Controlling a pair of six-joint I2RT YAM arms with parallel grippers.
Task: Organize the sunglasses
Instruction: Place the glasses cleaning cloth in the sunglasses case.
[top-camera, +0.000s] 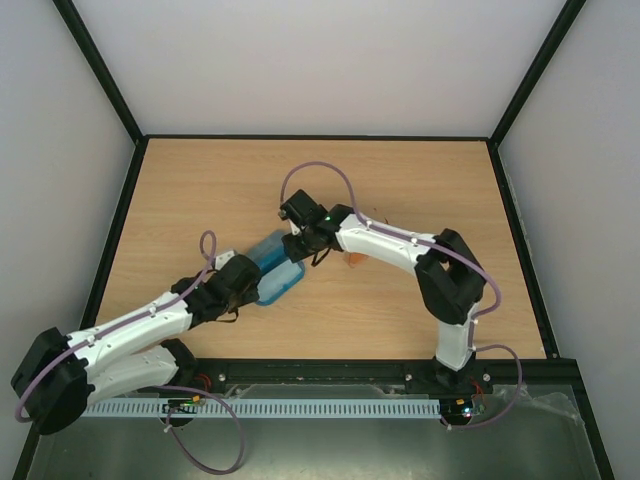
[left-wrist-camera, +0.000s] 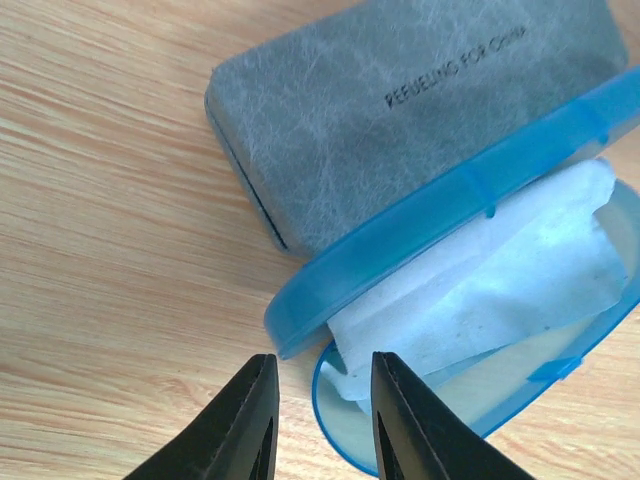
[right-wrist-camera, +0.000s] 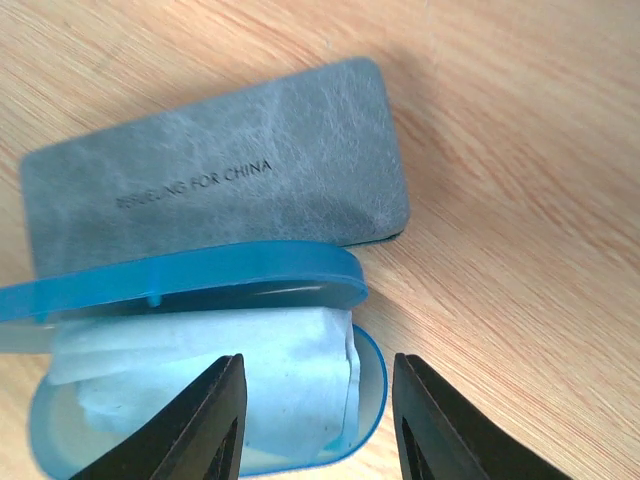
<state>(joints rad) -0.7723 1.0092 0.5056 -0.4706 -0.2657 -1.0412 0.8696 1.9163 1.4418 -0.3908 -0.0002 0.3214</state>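
An open blue case (top-camera: 276, 270) lies mid-table with a pale blue cloth (left-wrist-camera: 500, 280) folded inside it, its lid (left-wrist-camera: 450, 200) raised. A grey-green case (left-wrist-camera: 400, 110) lies shut right behind it. My left gripper (left-wrist-camera: 320, 400) is open at one end of the blue case, holding nothing. My right gripper (right-wrist-camera: 315, 400) is open over the other end, its fingers (right-wrist-camera: 215, 420) straddling the cloth (right-wrist-camera: 220, 370) and the case rim. A small orange bit, likely the orange sunglasses (top-camera: 352, 259), shows beside the right forearm. No other sunglasses show.
The grey-green case (right-wrist-camera: 210, 200) touches the blue lid (right-wrist-camera: 200, 275) along its long side. Bare wooden tabletop (top-camera: 420, 170) stretches to the black frame on all sides. Both arms' cables loop above the middle.
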